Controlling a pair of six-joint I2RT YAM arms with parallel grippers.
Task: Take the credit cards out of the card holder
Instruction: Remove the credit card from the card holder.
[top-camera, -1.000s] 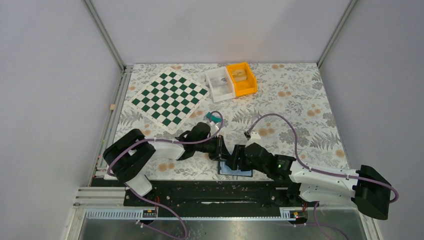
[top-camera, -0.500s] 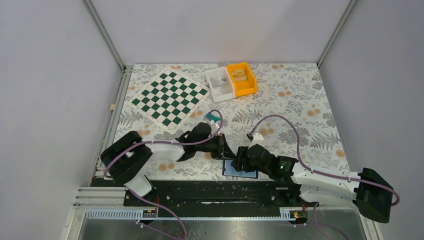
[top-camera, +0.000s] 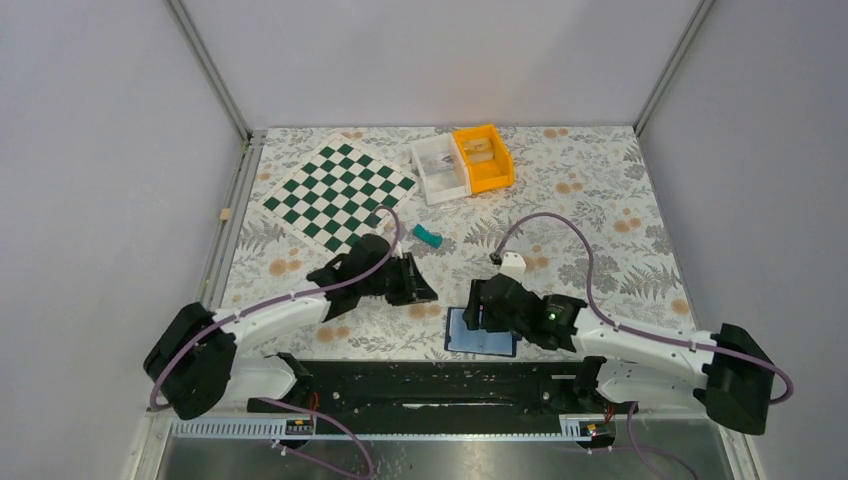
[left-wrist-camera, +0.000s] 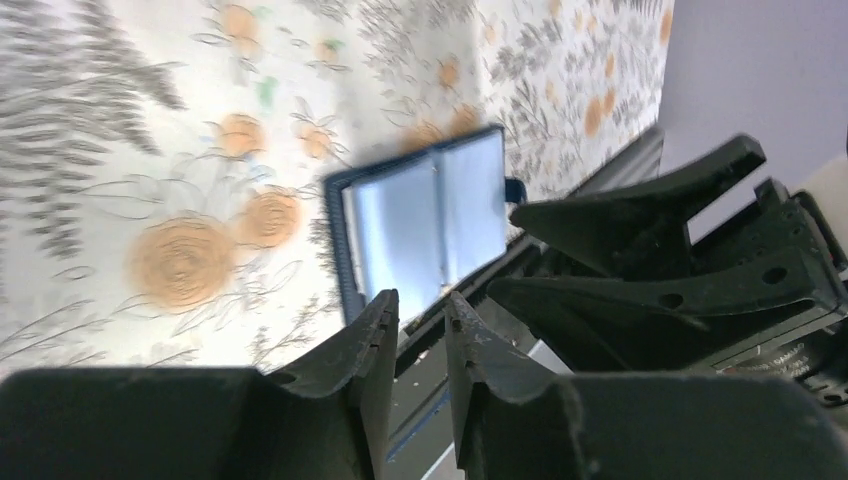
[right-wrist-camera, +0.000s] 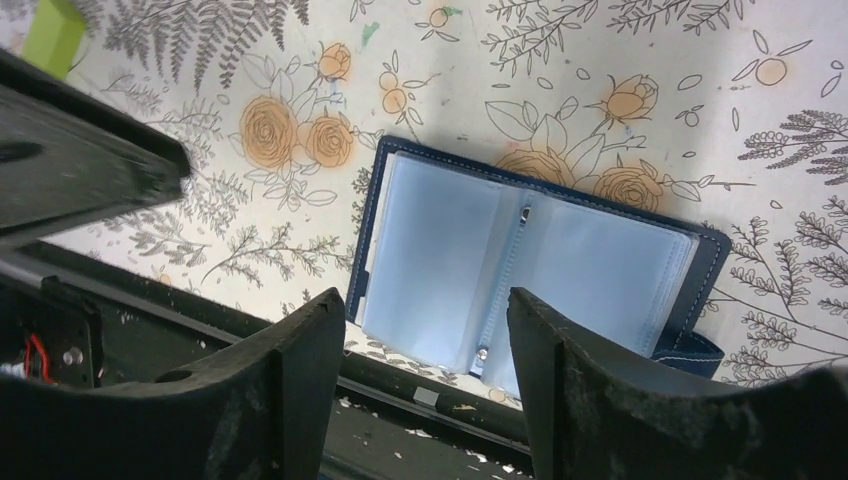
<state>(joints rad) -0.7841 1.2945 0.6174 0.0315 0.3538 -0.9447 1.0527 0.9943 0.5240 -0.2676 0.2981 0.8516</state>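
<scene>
Green-and-white chessboard (top-camera: 340, 193), white bin (top-camera: 446, 191) touching orange bin (top-camera: 491, 180), teal block (top-camera: 428, 237), floral table (top-camera: 620, 200)

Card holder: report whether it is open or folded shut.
Open. The card holder lies spread flat, both pale blue inner panels facing up.

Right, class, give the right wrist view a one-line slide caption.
Right gripper, jaws open, above the card holder lying open on the floral table.

I log the card holder (right-wrist-camera: 530, 270): matt navy leather-look cover with pale stitching, and glossy clear plastic sleeves inside. Right gripper (right-wrist-camera: 425, 320): matt black plastic, which I read as faintly grainy. Table cover (top-camera: 620, 200): matt floral print. Orange bin (top-camera: 483, 158) and white bin (top-camera: 438, 168): smooth plastic.
</scene>
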